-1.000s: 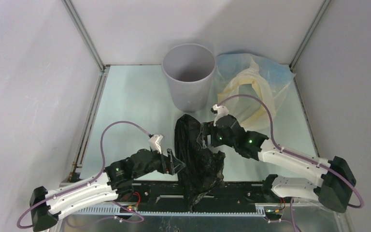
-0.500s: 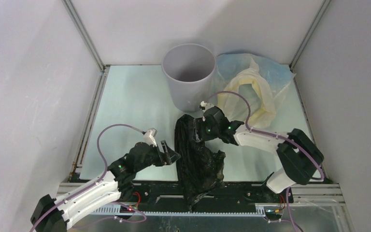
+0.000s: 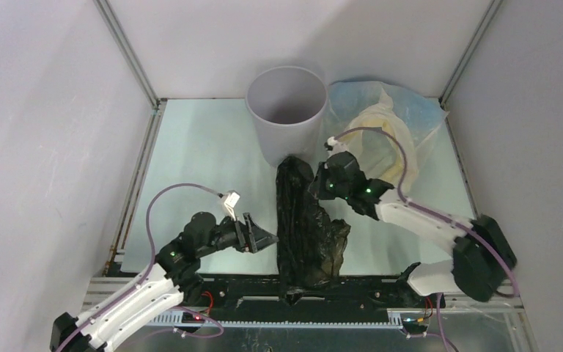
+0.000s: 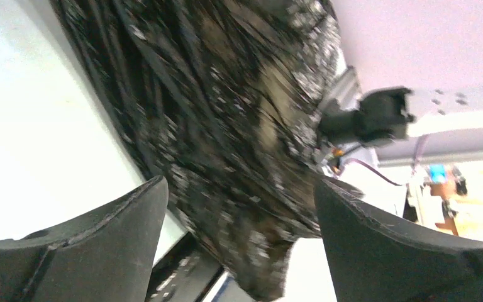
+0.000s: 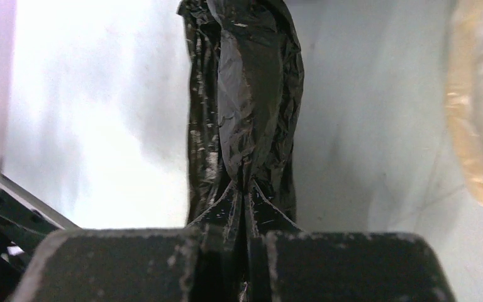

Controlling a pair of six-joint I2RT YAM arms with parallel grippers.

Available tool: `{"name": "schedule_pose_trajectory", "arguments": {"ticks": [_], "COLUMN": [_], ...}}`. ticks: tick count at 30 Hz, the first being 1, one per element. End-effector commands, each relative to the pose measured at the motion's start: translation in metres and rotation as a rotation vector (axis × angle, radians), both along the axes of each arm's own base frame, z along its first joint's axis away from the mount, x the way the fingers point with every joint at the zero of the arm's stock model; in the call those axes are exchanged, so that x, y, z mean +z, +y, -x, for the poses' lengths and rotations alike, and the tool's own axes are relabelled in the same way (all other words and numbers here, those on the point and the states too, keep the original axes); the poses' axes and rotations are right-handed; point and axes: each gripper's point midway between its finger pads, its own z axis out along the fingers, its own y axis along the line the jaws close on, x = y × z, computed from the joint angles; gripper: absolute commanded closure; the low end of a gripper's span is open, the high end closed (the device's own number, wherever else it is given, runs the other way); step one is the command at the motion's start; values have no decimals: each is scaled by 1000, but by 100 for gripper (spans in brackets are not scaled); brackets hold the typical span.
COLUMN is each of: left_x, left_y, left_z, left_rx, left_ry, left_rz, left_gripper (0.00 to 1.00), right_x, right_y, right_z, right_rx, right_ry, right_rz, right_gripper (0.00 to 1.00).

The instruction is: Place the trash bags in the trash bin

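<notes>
The black trash bag [image 3: 304, 224] lies stretched out lengthwise on the table, its far end just in front of the pale grey trash bin [image 3: 287, 114]. My right gripper [image 3: 312, 183] is shut on the bag's far end. In the right wrist view the glossy film [image 5: 245, 119] is pinched between the closed fingers [image 5: 242, 207]. My left gripper [image 3: 262, 238] stands open just left of the bag's near half. Its two fingers frame the crinkled bag [image 4: 226, 107] in the left wrist view with nothing between them [image 4: 242, 201].
A translucent yellowish and pale-blue plastic bag [image 3: 388, 132] lies at the back right, beside the bin. Metal frame rails [image 3: 128, 55] and white walls enclose the table. The bag's near end hangs over the black front rail [image 3: 366, 286].
The right gripper has closed on the bag's far end and drawn it up toward the bin, so the bag is now a little further back and to the right. The left arm drew back slightly, still open.
</notes>
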Motion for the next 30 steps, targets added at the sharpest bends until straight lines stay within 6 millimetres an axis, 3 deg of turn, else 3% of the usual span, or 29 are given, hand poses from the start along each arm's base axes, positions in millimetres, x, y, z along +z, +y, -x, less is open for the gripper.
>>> {"name": "schedule_pose_trajectory", "arguments": {"ticks": [1, 5, 7, 8, 10, 12, 17, 23, 30], "left_x": [54, 62, 65, 65, 58, 48, 19, 7, 16], "left_y": [-17, -30, -37, -38, -39, -37, -34, -43, -55], "left_z": [22, 33, 41, 37, 38, 34, 27, 46, 74], "left_rx": [-129, -162, -196, -170, -165, -155, -141, -256, -401], "left_ry": [-146, -210, -275, -316, -382, -421, -403, -430, -506], "left_rz": [106, 77, 39, 4, -69, -143, -325, -397, -390], "left_gripper": [8, 7, 7, 7, 5, 3, 6, 4, 0], "right_x": [46, 60, 59, 59, 55, 52, 55, 49, 65], "right_y": [-44, -81, -91, -91, -91, -91, -108, -133, -112], "right_z": [-10, -13, -14, -15, -15, -12, 6, 40, 62], "right_rx": [-234, -443, -477, -467, -452, -415, -329, -302, -138], "right_ry": [-125, -161, -160, -160, -148, -145, -189, -155, -181], "right_rz": [-16, -93, -113, -114, -102, -81, 46, 146, 79], "right_gripper": [96, 95, 89, 73, 28, 15, 11, 12, 11]}}
